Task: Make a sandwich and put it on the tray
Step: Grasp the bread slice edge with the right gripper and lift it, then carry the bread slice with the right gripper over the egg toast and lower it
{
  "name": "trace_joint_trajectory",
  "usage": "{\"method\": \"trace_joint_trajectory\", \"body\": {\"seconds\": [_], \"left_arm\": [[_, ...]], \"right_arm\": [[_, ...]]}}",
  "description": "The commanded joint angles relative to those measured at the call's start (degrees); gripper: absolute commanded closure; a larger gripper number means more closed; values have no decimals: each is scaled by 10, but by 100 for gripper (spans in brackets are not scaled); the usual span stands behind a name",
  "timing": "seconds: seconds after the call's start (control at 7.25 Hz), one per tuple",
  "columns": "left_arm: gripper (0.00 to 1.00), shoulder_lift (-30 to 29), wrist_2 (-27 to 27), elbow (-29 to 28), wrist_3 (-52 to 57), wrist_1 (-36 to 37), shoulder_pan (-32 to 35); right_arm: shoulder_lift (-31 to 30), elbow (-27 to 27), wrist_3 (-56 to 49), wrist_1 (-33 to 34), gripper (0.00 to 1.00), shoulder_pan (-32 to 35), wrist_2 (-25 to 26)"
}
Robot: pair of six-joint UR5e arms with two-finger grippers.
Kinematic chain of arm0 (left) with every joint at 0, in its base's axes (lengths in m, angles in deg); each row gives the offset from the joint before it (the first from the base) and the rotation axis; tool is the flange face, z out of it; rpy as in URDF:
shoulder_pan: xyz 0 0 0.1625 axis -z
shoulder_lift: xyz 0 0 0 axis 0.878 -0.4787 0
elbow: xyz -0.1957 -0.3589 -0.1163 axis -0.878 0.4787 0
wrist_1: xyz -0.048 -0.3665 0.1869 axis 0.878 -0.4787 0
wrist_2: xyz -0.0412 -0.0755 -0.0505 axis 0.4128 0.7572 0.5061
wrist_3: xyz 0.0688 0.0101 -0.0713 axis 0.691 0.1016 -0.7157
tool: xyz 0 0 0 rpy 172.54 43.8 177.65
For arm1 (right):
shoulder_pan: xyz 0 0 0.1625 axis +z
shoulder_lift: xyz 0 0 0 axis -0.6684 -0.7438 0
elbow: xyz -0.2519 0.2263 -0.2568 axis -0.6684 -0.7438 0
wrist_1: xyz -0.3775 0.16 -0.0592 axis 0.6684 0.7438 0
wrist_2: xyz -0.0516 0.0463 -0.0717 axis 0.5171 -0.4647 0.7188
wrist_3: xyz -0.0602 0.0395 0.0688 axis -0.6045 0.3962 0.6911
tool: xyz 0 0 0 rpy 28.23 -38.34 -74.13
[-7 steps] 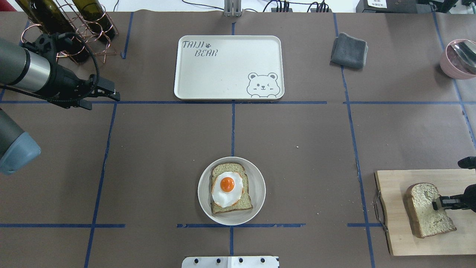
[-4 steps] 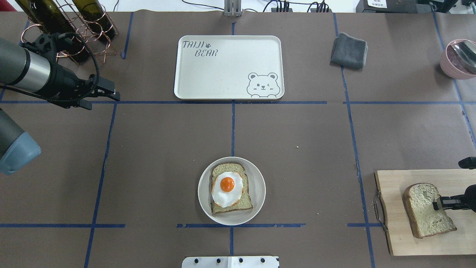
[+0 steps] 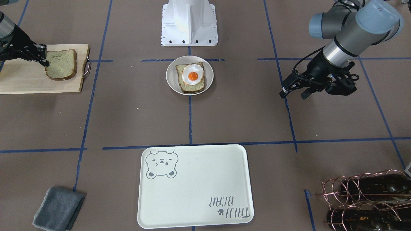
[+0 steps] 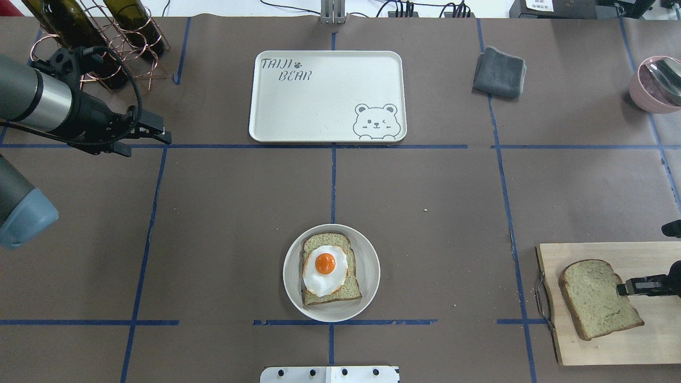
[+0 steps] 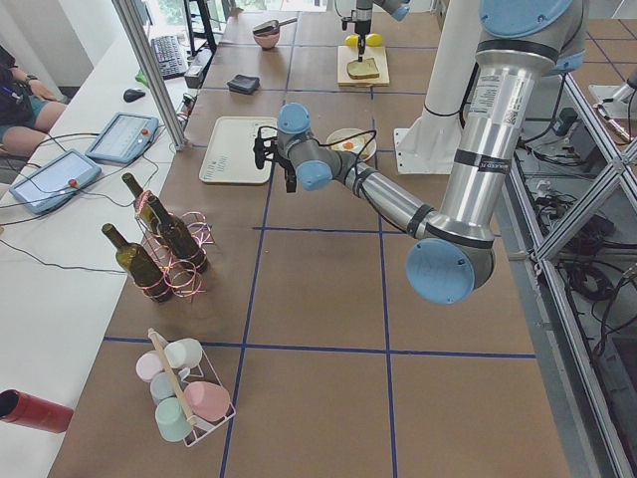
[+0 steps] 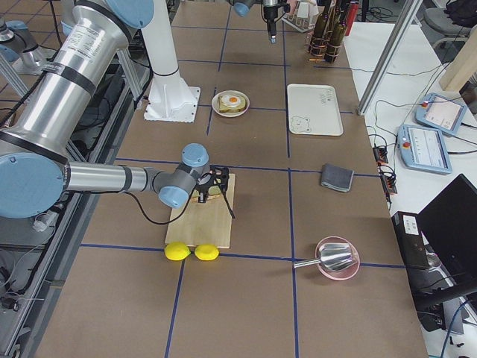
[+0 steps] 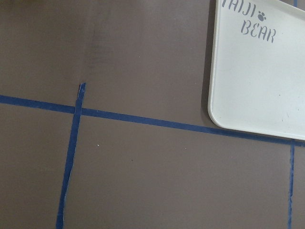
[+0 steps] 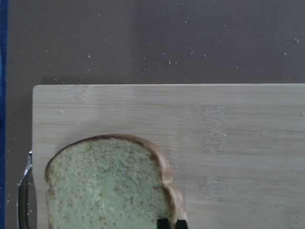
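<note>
A round white dish [image 4: 290, 276] near the table's front centre holds one bread slice [image 4: 348, 290] with a fried egg [image 4: 324, 268] on top. My right gripper [image 4: 622, 289] is shut on the crust edge of a second bread slice [image 4: 596, 298] over the wooden cutting board [image 4: 601, 252]. The right wrist view shows its fingertips [image 8: 164, 223] pinching that slice [image 8: 109, 186]. The cream "TAIJI BEAR" tray [image 4: 327, 96] lies empty at the back centre. My left gripper [image 4: 150, 148] hovers open and empty left of the tray [image 7: 257, 71].
A grey folded cloth [image 4: 500, 72] lies right of the tray. A pink bowl with a metal scoop [image 4: 657, 82] is at the far right. A copper rack with wine bottles [image 4: 90, 37] stands behind the left gripper. Two lemons [image 6: 192, 251] lie by the board.
The right gripper has shifted the second bread slice to the left over the board, and the slice is now tilted, its gripped edge lifted. The left arm has not moved.
</note>
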Motion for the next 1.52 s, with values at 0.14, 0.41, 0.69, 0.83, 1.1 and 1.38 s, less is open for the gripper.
{"method": "trace_joint_trajectory", "body": {"seconds": [0.14, 0.41, 0.69, 0.83, 1.1, 1.38], "left_arm": [[0, 1, 0, -1, 0, 0, 0], [0, 0, 0, -6, 0, 0, -1], [0, -1, 0, -8, 0, -1, -2], [0, 0, 0, -9, 0, -7, -2], [0, 0, 1, -29, 0, -35, -2], [0, 1, 2, -39, 0, -49, -2]], "right_arm": [[24, -6, -1, -59, 100, 152, -178], [62, 3, 10, -64, 100, 201, -223], [163, 1, 58, -62, 100, 200, -223], [236, -4, 112, -50, 100, 186, -221], [352, -7, 173, -1, 100, 108, -161], [424, -5, 210, 51, 100, -30, -5]]}}
